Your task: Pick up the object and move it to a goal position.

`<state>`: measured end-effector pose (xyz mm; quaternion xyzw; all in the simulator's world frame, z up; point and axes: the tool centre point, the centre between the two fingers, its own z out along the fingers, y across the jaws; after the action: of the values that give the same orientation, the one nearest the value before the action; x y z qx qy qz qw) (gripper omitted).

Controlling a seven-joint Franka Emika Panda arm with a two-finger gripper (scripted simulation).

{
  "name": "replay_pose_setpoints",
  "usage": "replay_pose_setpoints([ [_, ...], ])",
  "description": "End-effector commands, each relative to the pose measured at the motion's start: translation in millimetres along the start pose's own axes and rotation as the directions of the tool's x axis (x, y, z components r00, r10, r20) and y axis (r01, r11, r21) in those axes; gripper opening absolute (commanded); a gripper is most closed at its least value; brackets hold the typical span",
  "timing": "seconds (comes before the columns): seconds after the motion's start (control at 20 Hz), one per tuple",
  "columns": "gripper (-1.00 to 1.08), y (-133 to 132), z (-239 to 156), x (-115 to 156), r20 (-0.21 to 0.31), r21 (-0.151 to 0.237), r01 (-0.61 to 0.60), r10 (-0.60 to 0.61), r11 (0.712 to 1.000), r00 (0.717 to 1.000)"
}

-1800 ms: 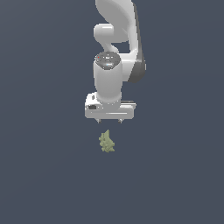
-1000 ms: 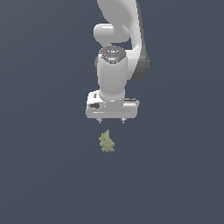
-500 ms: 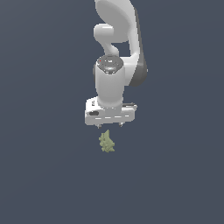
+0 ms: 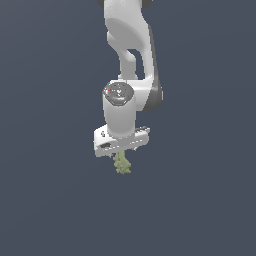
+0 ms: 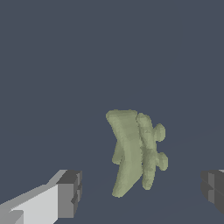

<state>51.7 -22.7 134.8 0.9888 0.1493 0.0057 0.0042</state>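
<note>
surface (image 4: 45,200): a plain dark blue-grey ground filled both views, with nothing else resting on it apart from the one item.
arm (image 4: 129,55): the white franka arm came in from the upper edge of the exterior view and pointed straight down, with a grey cap on the wrist joint and a dark band on the side toward the exterior view's right.
gripper (image 4: 121,151): the white hand sat low over the surface, directly above the item, its body hiding the item's upper part in the exterior view. the jaws were spread wide and released, with nothing between the pads touching them.
fingers (image 5: 70,194): in the wrist view two dark grey pads stood well apart, one on each side of the item, with clear gaps to it on both sides.
object (image 5: 133,151): a small olive-green, lumpy piece with several finger-like prongs lay on the surface between the pads, ungrasped; in the exterior view only its lower part (image 4: 122,164) showed just below the hand.
</note>
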Motion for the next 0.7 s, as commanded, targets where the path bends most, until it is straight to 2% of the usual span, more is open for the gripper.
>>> replay_pose_setpoints([
  [0.0,1.0,3.5,7.0,2.7,0.004,0.004,0.036,-0.036,0.999,0.999],
  [0.65,1.0,8.9,21.2,5.2,0.009,0.011,0.082,-0.082,0.997,0.997],
])
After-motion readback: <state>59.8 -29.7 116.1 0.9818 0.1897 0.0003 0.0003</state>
